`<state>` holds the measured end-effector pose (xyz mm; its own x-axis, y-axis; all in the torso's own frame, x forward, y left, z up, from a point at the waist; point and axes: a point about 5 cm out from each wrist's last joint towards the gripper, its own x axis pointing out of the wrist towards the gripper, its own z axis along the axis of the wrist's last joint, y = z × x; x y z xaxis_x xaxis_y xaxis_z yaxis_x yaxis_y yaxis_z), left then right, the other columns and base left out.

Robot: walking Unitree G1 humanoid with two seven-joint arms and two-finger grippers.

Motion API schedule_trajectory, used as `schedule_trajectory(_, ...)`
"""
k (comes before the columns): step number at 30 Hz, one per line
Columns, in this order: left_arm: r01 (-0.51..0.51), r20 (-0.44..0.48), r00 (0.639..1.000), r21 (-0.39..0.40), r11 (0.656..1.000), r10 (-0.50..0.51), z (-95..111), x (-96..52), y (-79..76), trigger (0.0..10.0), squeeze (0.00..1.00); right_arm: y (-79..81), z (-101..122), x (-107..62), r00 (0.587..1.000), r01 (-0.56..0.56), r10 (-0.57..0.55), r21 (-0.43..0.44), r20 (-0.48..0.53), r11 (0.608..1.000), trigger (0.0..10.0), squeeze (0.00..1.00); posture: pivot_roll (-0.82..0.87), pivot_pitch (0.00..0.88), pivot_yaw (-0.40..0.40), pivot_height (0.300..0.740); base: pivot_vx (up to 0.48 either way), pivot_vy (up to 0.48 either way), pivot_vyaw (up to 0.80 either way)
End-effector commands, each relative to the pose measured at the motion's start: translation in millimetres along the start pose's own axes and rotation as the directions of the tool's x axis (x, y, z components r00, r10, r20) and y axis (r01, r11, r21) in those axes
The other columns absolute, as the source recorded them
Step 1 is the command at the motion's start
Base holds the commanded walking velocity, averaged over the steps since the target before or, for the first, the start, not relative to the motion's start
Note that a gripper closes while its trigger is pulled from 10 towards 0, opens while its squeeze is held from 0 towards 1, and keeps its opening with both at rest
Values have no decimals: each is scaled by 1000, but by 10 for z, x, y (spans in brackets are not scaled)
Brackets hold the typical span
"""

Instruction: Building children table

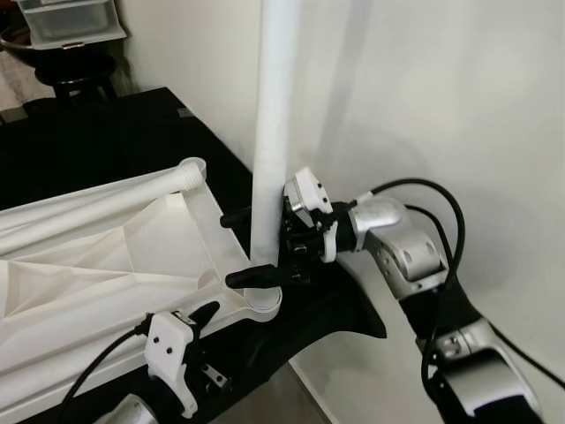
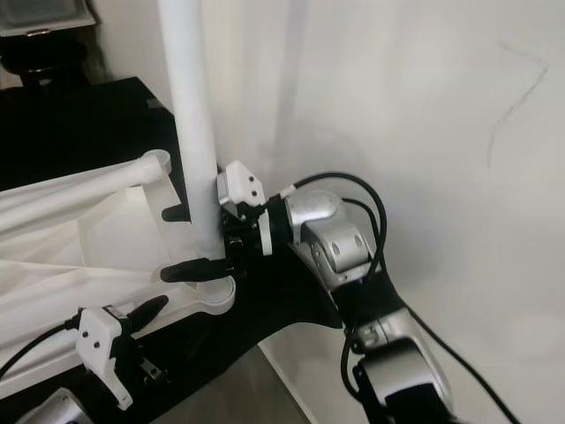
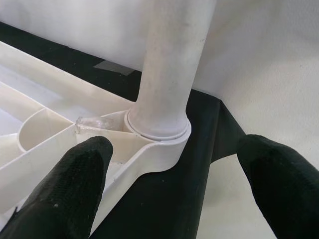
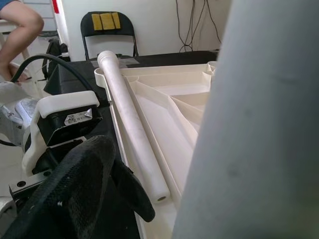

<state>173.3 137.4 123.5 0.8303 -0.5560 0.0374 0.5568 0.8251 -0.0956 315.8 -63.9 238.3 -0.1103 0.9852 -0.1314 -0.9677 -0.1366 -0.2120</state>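
Observation:
A white plastic table top lies upside down on a black surface. One white leg stands upright in its near corner socket. My right gripper is open around this leg above the socket, one black finger on each side. A second white leg lies loose across the table top, also seen as the long leg. My left gripper hovers open at the table top's near edge, its fingers spread wide and pointed at the socket.
A white wall rises close behind the upright leg. A black stool with a grey bin stands at the far left. A black folding chair and a seated person's leg are beyond the table.

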Motion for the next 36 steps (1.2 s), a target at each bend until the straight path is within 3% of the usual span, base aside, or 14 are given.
schedule_trajectory(1,1,1,1000,-6,1000,-1,-2,-16,-17,10000,0,-15,11,10,999,-33,33,-4,13,999,10000,0,-208,91,-61,740,0,0,0)
schedule_trajectory(3,1,1,1000,-6,1000,-1,-1,-17,-19,10000,0,-23,15,2,999,-43,43,-3,18,999,10000,0,-208,91,-61,740,0,0,0)
schedule_trajectory(4,1,1,1000,-7,1000,-1,-1,-18,-23,10000,0,-19,11,-7,998,-59,59,6,25,998,2941,0,-209,93,-63,740,0,0,0)
schedule_trajectory(7,2,0,1000,-8,1000,-2,-2,-20,-26,10000,0,-22,0,-20,996,-84,84,14,33,996,2941,0,-209,93,-63,740,0,0,0)
schedule_trajectory(8,1,1,1000,-8,1000,-1,-1,-19,-27,10000,0,-27,-3,-25,995,-94,93,21,41,995,0,0,-213,99,-63,740,0,0,0)
schedule_trajectory(20,1,2,1000,-7,1000,-1,12,-14,-23,10000,0,-85,-28,-60,996,-49,47,29,72,998,0,0,-213,112,-62,740,0,0,0)
schedule_trajectory(22,0,4,1000,-7,1000,0,15,-12,-22,10000,0,-181,-68,-107,990,126,-127,33,57,992,0,0,-207,114,-66,740,0,0,0)
schedule_trajectory(27,-4,5,1000,-6,1000,4,19,-20,-12,10000,0,-274,-136,-167,938,344,-346,64,34,937,0,0,-201,112,-63,740,0,0,0)
schedule_trajectory(28,-5,4,1000,-5,1000,5,19,-24,-5,10000,0,-265,-201,-177,891,450,-453,88,18,888,0,0,-203,110,-67,740,0,0,0)
schedule_trajectory(29,-6,5,1000,-3,1000,6,22,-24,7,10000,0,-268,-379,-189,684,729,-725,131,-80,672,0,0,-209,110,-73,740,0,0,0)
schedule_trajectory(30,-7,5,1000,-1,1000,7,23,-23,18,10000,0,-239,-507,-242,473,880,-865,128,-166,457,0,0,-214,111,-73,740,0,0,0)
schedule_trajectory(33,-7,7,1000,0,1000,7,28,-13,26,10000,0,-38,-628,-143,439,898,-871,132,-219,420,0,0,-225,115,-70,740,0,0,0)
schedule_trajectory(35,-8,11,1000,5,1000,8,29,10,47,10000,0,272,-686,121,552,833,-804,175,-220,524,0,0,-228,114,-70,740,0,0,0)
schedule_trajectory(36,-8,11,1000,5,1000,8,29,10,47,10000,0,272,-686,121,552,833,-804,175,-220,524,0,0,-228,114,-70,740,0,0,0)
